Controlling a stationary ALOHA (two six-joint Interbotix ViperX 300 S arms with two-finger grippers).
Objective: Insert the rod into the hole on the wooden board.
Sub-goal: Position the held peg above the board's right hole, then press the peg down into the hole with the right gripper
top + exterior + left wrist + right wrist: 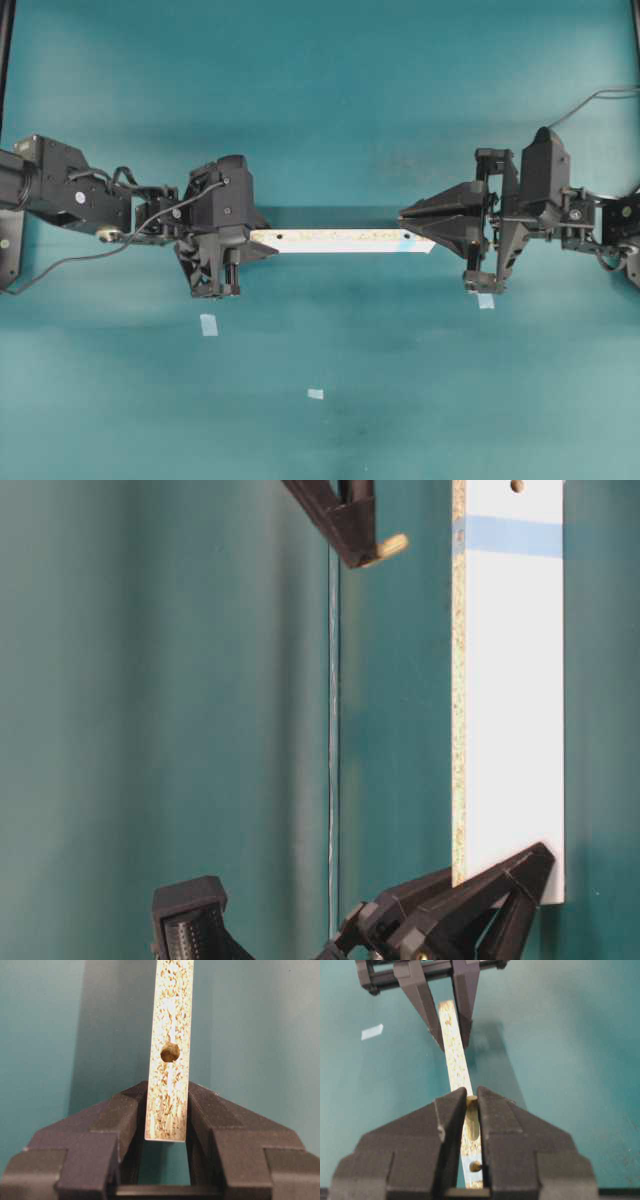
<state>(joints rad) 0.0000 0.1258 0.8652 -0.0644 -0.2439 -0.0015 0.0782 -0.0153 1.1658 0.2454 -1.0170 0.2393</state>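
The wooden board [340,241] is held level on the table, speckled edge up. My left gripper [240,248] is shut on its plain end, as the left wrist view shows [167,1120], just behind the plain end's hole [170,1052]. The blue mark [510,535] and the hole [475,1165] are at the other end. My right gripper [472,1092] is shut on the rod [472,1117], which is short and cream-coloured. The rod's tip [391,546] sticks out of the jaws and stands apart from the board [510,710], close to the marked end.
Three small pale-blue tape squares lie on the teal table: one in front of the left arm [208,324], one at the middle front [315,394], one under the right arm [485,300]. Cables trail from both arms at the outer edges.
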